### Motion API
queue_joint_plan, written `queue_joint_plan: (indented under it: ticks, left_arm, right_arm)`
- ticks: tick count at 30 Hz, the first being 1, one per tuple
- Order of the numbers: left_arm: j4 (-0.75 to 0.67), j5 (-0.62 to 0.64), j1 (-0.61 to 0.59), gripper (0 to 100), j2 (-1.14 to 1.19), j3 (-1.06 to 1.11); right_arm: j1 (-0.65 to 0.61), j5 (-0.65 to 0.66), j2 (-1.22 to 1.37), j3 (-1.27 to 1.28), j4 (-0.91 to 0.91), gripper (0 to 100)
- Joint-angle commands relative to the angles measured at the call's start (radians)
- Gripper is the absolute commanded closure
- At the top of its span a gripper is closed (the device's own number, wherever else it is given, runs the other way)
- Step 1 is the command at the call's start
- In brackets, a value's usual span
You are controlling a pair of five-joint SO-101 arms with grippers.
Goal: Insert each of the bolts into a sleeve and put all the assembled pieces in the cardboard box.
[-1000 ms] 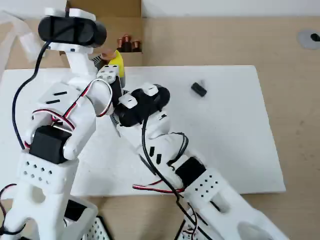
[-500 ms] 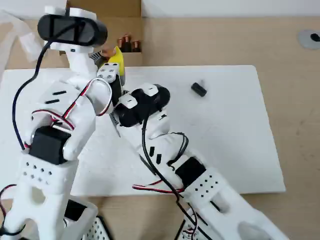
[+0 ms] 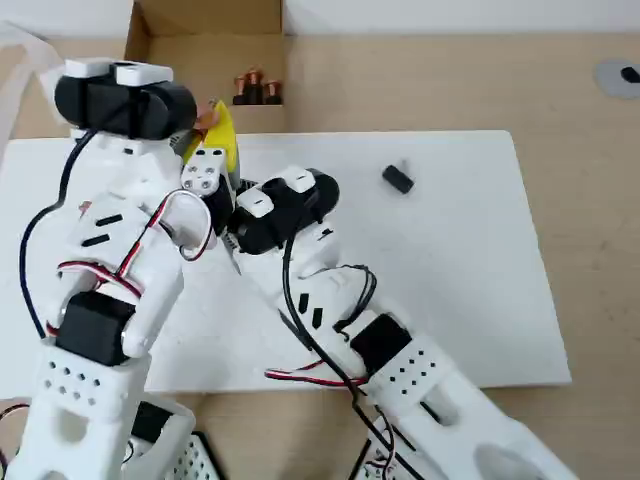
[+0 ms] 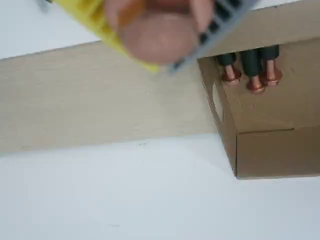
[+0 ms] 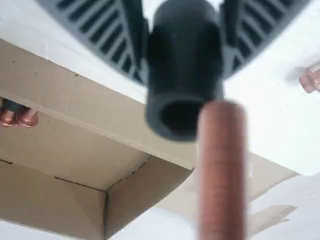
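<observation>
I see the left tool (image 4: 160, 22) clamped on a copper bolt (image 4: 159, 42). Its threaded shaft seems to sit just beside the mouth of the black cylindrical sleeve (image 5: 184, 75), which the right tool (image 5: 184, 35) grips. Three assembled pieces (image 3: 254, 88) lie in the brown cardboard box (image 3: 200, 45). A second black sleeve (image 3: 397, 178) rests on the white bench board (image 3: 450, 280).

Bright, even light from overhead. High view: soft, short shadows on the white board (image 3: 450, 300), no glare. Left wrist: bolt (image 4: 157, 35) up close is smeared, box (image 4: 270, 150) behind it fairly crisp. Right wrist: sleeve (image 5: 182, 65) and bolt both soft, near-field blur.
</observation>
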Motion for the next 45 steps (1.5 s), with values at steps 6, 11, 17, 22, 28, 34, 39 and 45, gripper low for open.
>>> queue_joint_plan:
  ticks: [6,11,17,22,28,34,39,45]
  left_arm:
    - [-0.121,-0.006,-0.017,100,-0.025,0.046]
    - [-0.255,-0.006,-0.017,100,-0.025,0.137]
    - [-0.264,-0.008,-0.018,100,-0.025,0.150]
    - [-0.281,-0.008,-0.040,100,-0.025,0.135]
    - [-0.328,-0.008,-0.061,100,-0.025,0.127]
    - [-0.321,0.000,-0.057,100,-0.025,0.138]
    - [-0.319,0.000,-0.011,100,-0.025,0.138]
    - [-0.272,0.000,0.017,100,-0.025,0.138]
  right_arm:
    - [-0.015,-0.005,-0.013,-0.024,-0.023,98.9]
    - [-0.015,-0.005,-0.013,-0.021,-0.021,98.9]
    - [-0.015,-0.005,-0.013,-0.019,-0.021,98.9]
    - [-0.015,-0.005,-0.013,-0.019,-0.021,98.9]
    - [-0.015,-0.005,-0.013,-0.019,-0.021,98.9]
    - [-0.015,-0.005,-0.013,-0.019,-0.018,98.9]
    - [-0.016,-0.063,-0.013,-0.025,0.038,98.9]
    - [-0.015,-0.077,-0.013,-0.025,0.048,98.9]
